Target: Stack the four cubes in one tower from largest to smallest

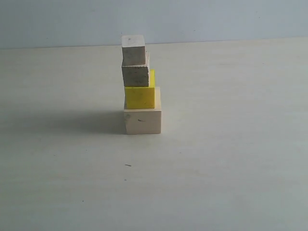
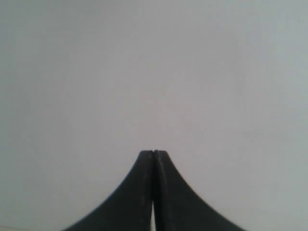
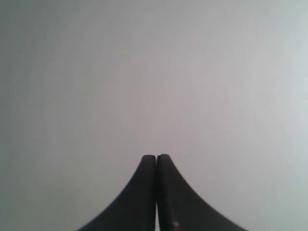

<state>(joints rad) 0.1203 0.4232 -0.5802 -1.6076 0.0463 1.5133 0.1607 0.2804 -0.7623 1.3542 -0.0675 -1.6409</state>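
In the exterior view the four cubes stand in one tower on the pale table (image 1: 231,159). The large pale wood cube (image 1: 142,121) is at the bottom. On it sits the yellow cube (image 1: 140,96), then the grainy grey-tan wood cube (image 1: 135,75), then the small pale wood cube (image 1: 133,49) on top. No arm or gripper shows in the exterior view. My left gripper (image 2: 153,152) is shut with its black fingertips pressed together and nothing between them, over a plain pale surface. My right gripper (image 3: 156,157) is likewise shut and empty.
A pale wall (image 1: 216,19) rises behind the table's far edge. A small dark speck (image 1: 128,165) lies on the table in front of the tower. The tower casts a shadow (image 1: 62,122) to its left.
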